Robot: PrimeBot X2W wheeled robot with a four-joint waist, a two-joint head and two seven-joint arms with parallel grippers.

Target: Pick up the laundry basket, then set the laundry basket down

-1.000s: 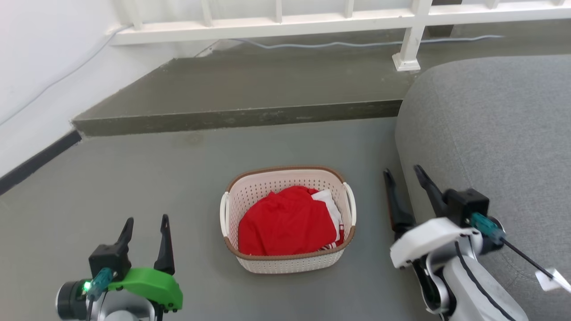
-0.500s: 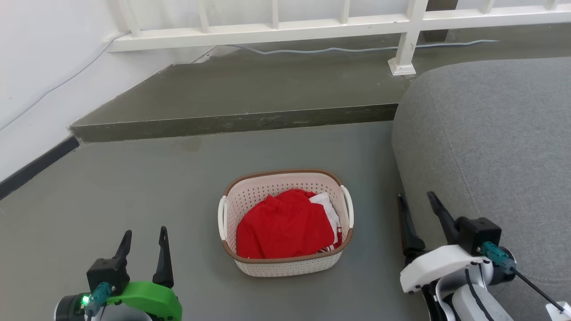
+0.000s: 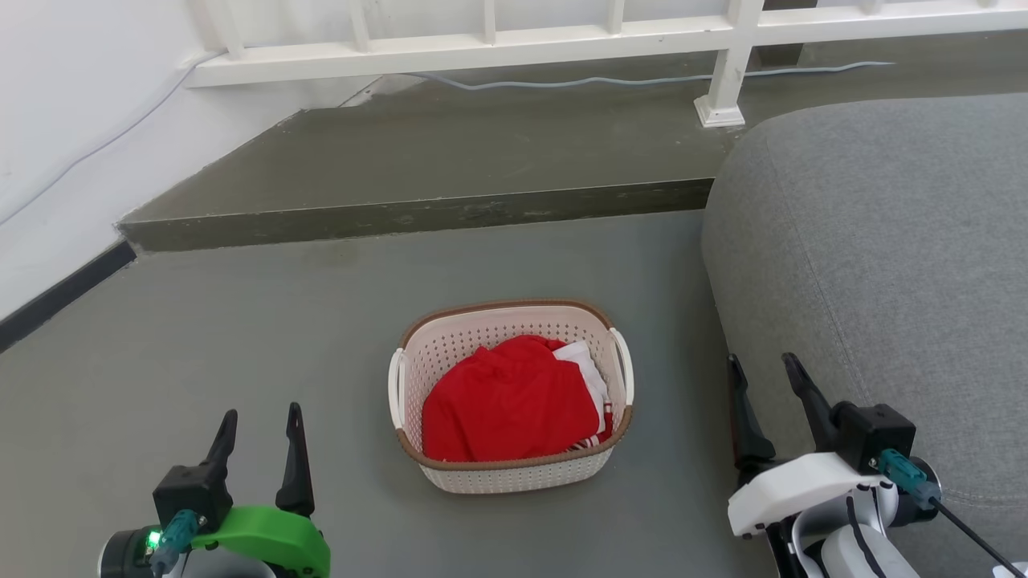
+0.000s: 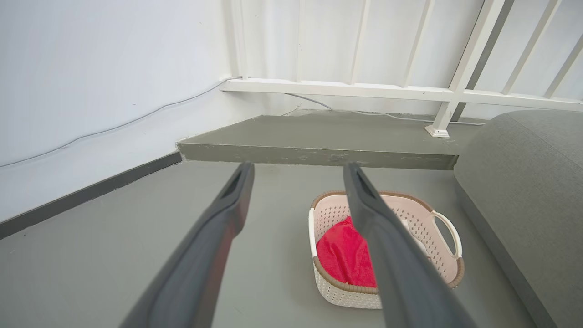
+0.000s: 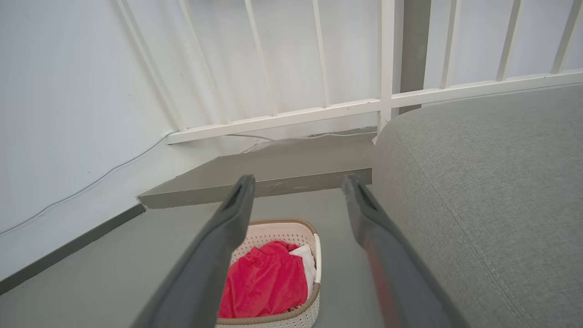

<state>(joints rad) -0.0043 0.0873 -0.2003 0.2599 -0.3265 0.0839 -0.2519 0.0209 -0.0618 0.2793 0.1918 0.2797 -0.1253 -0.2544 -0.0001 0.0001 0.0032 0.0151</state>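
On the grey floor [image 3: 241,321], beside a grey sofa [image 3: 883,241], the laundry basket [image 3: 514,478] stands with red clothing [image 3: 506,409] inside, between both grippers and slightly ahead of them. Its white handles face sideways, one toward the left gripper [image 3: 263,411], one toward the right gripper [image 3: 761,360]. Both have their fingers parted and hold nothing, well apart from it; neither looks clearly nearer.

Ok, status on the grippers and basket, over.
Left gripper open, empty. Right gripper open, empty, close beside sofa. Laundry basket on floor between them, untouched.
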